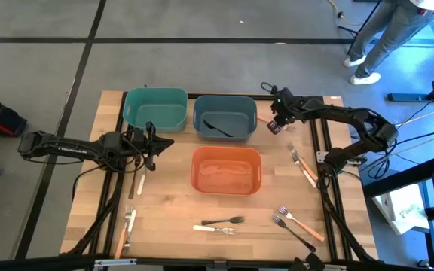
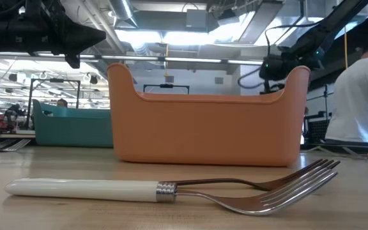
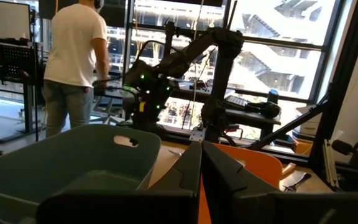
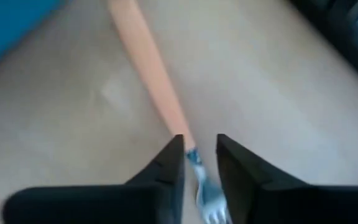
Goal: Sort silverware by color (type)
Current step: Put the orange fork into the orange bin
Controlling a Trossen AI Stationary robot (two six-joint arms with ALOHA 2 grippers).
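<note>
Directly under the right gripper [image 4: 199, 163], jaws parted, an orange fork [image 4: 166, 102] lies lengthwise near the table's far-right corner.

From above, the light is soft and even on the worktop [image 1: 164, 203], with only faint shadows. Down low, bright ceiling lamps [image 2: 171, 35] shine from behind, so the arms look almost black. The white-handled fork [image 2: 171, 188] up close is sharp, but the room behind is fuzzy. Big windows [image 3: 278, 50] glare white in the left wrist view. The right wrist view is blurry, and the orange-handled fork [image 4: 157, 87] looks smeared.
</note>
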